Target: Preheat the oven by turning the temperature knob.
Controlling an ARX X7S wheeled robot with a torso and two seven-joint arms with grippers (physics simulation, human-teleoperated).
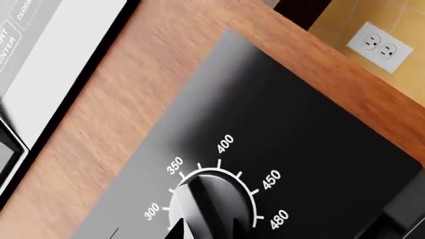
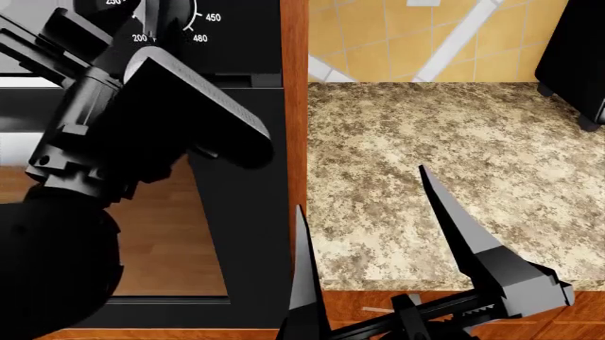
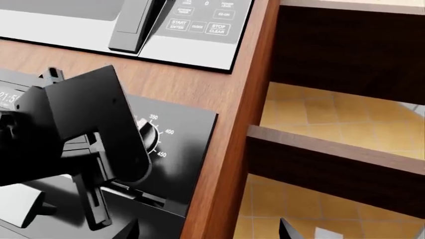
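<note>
The left gripper (image 3: 143, 134) is raised to the oven (image 2: 246, 212) panel, its fingers at the temperature knob (image 1: 209, 204); whether the knob is clasped cannot be told. The knob's long axis is seen running toward the 350 mark. The right gripper (image 2: 364, 212) is held wide open, empty, over the countertop (image 2: 444, 134).

The oven (image 2: 248, 212) has a smooth, matt black panel printed in white, and its knob (image 1: 209, 206) looks like satin grey metal. Warm wood grain (image 1: 133, 74) surrounds it. At three o'clock, the counter (image 2: 426, 142) is speckled, polished-looking stone; behind it are matt yellow tiles (image 2: 378, 42).
</note>
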